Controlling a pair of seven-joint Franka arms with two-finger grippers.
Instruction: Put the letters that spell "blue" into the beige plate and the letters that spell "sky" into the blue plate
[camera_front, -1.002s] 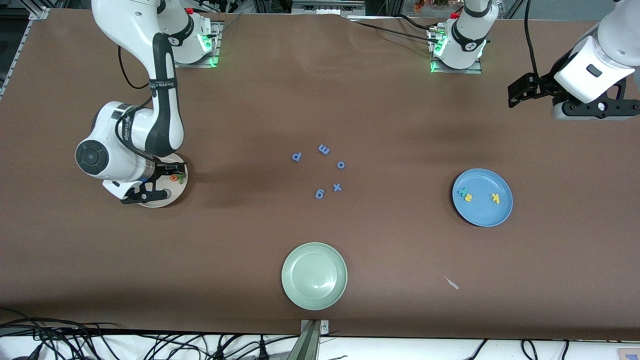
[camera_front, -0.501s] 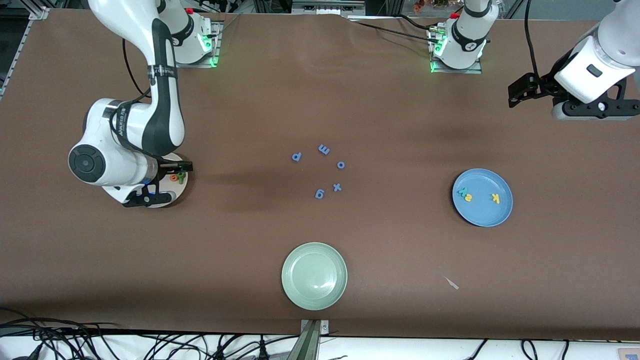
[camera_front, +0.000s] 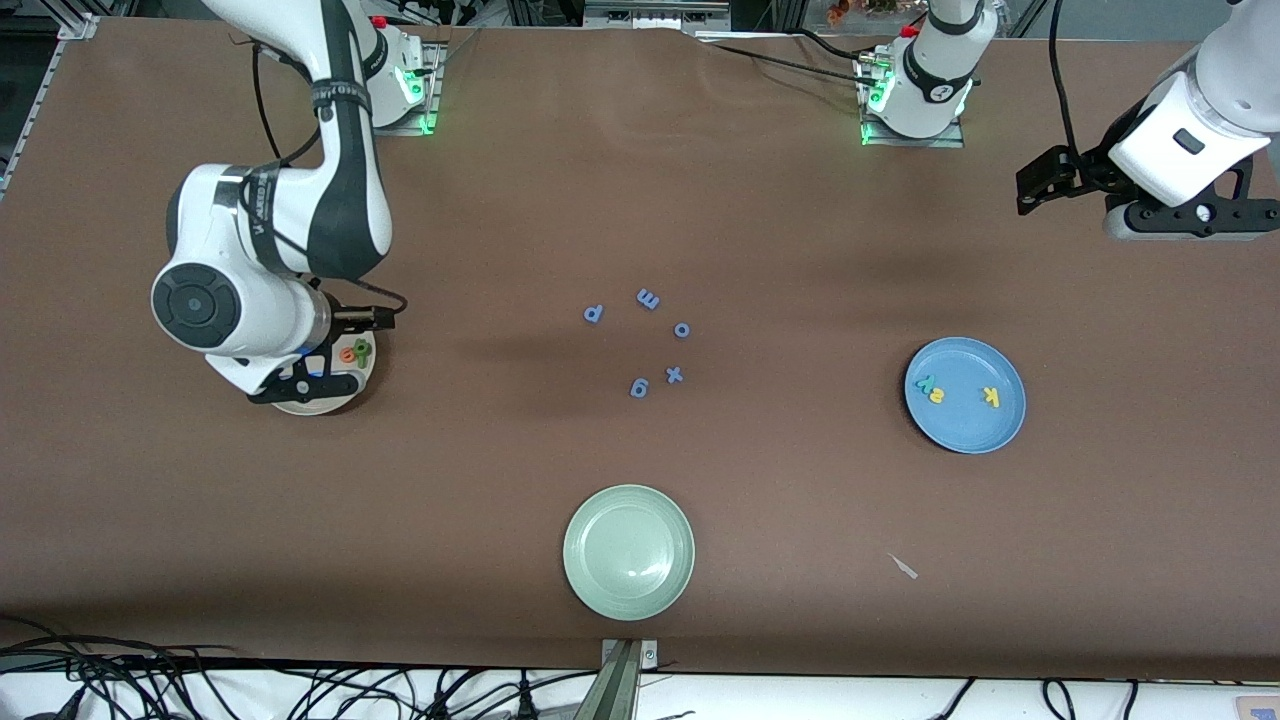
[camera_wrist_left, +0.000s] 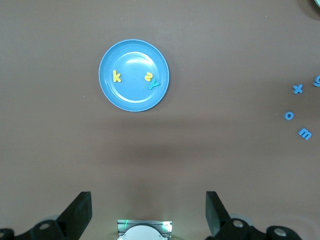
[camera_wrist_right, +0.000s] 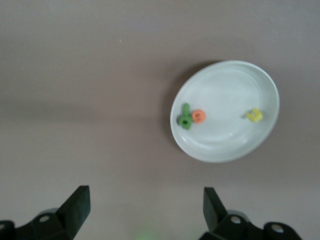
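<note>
My right gripper (camera_front: 330, 375) has lifted off the beige plate (camera_wrist_right: 260, 137) since a second ago, fingers spread wide and empty. The "blue" letters (camera_wrist_right: 192, 117) lie in that plate, at the right arm's end; the "sky" letters (camera_wrist_left: 150, 79) lie in the blue plate (camera_wrist_left: 134, 102). I judge them featherlight, soft foam, best pinched across the edges. My left gripper (camera_wrist_left: 148, 212) waits, open wide and empty.

blue letters (camera_wrist_right: 192, 118) in beige plate (camera_wrist_right: 225, 145) (flat); sky letters (camera_front: 935, 389) in blue plate (camera_front: 965, 432)
</note>
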